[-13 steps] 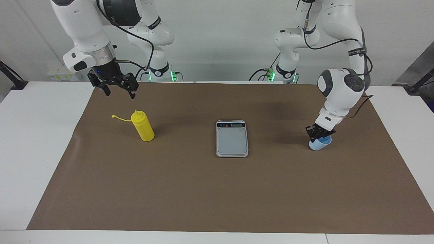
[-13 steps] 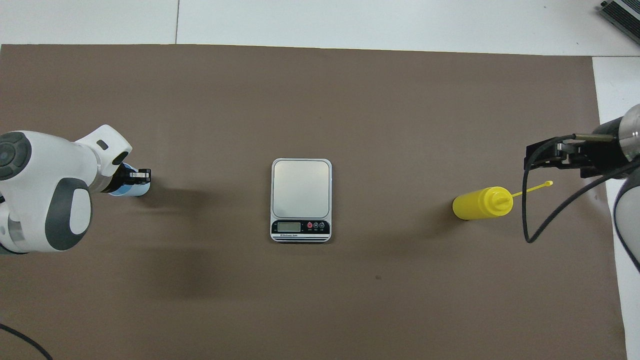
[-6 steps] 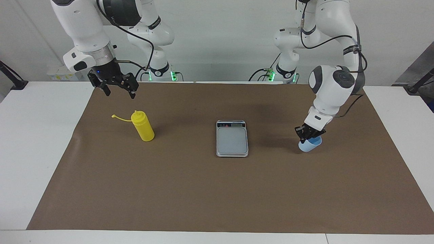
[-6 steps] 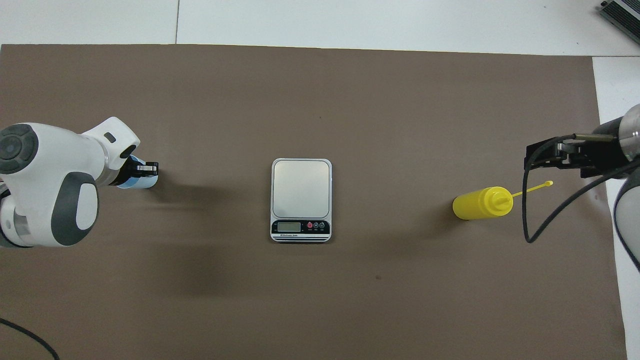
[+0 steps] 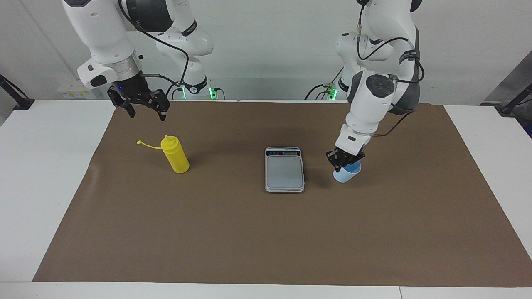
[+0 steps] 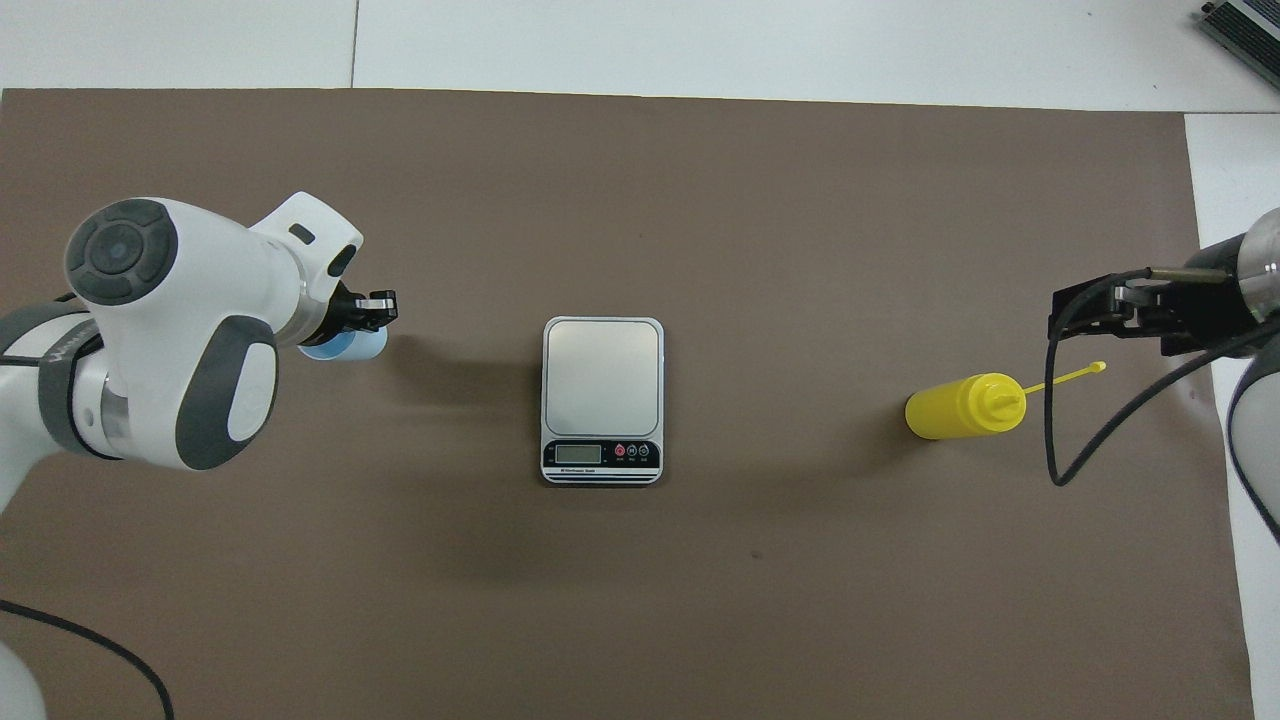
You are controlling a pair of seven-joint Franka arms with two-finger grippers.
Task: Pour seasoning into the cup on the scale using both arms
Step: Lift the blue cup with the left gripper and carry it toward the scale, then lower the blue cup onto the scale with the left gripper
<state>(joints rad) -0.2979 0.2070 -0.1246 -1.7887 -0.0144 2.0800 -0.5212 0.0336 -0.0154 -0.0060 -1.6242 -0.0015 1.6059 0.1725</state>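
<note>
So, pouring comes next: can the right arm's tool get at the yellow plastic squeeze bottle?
Probably yes: the right tool hangs open above the mat near the upright yellow plastic squeeze bottle, nothing between them.

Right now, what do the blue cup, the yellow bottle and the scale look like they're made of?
The cup, gripped by the left gripper, looks like thin matte plastic of even light blue. The yellow bottle seems soft opaque plastic, with a bendy cap strap. The scale shows a pale satin plate, maybe brushed metal or plastic, on a silver-grey body.
</note>
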